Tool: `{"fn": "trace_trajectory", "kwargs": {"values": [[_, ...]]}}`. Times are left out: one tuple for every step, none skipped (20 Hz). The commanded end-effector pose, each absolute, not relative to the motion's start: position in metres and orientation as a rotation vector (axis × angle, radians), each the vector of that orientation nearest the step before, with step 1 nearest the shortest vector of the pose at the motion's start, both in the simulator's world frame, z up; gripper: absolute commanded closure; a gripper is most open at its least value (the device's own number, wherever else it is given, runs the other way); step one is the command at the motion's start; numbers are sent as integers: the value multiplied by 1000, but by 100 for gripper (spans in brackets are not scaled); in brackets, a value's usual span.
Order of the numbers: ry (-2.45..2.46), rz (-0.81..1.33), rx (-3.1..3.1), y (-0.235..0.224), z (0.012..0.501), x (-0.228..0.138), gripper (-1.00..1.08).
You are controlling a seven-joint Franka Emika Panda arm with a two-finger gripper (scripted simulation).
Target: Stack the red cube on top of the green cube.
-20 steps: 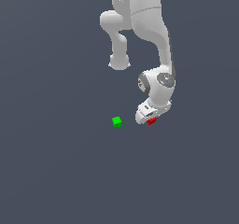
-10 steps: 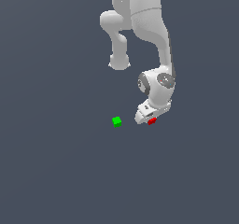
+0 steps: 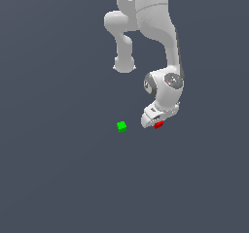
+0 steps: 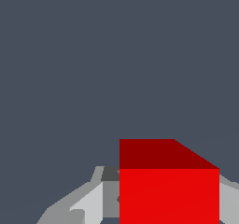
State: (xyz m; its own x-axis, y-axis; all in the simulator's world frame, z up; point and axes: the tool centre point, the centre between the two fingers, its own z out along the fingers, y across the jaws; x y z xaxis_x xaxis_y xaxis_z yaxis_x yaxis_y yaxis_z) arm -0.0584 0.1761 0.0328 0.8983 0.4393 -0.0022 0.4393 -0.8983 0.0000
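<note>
In the exterior view the red cube [image 3: 158, 124] sits low under the white gripper [image 3: 155, 122], peeking out on the exterior view's right of the hand. The wrist view shows the red cube [image 4: 169, 190] large and close between the grey fingers [image 4: 93, 202], which press against both of its sides, so the gripper [image 4: 169, 197] is shut on it. The green cube [image 3: 121, 126] lies alone on the floor, a short way off toward the exterior view's left of the gripper, and does not appear in the wrist view.
The flat dark grey floor [image 3: 58, 178] runs all around. The white arm [image 3: 155, 28] rises above the gripper toward the top of the exterior view.
</note>
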Motion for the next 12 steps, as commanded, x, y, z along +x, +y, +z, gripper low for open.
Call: {"fn": "trace_trajectory", "kwargs": {"values": [[708,-1,3060,176,44,-58,108],[708,-1,3060,176,50,-58,108],[708,-1,3060,176,57,-58,108],[709,0,3060,176,64,-59,108],[709,0,3060,176,72,-59,108],[709,0,3060,176,79,-59,108],[709,0,3060,176,86,-59,108],[709,0,3060,176,92,-59,108],[709,0,3060,176,98,-59,108],[709,0,3060,176,103,-59,108],[709,0,3060,176,107,-59,108],[709,0,3060,176,111,-58,108]]}}
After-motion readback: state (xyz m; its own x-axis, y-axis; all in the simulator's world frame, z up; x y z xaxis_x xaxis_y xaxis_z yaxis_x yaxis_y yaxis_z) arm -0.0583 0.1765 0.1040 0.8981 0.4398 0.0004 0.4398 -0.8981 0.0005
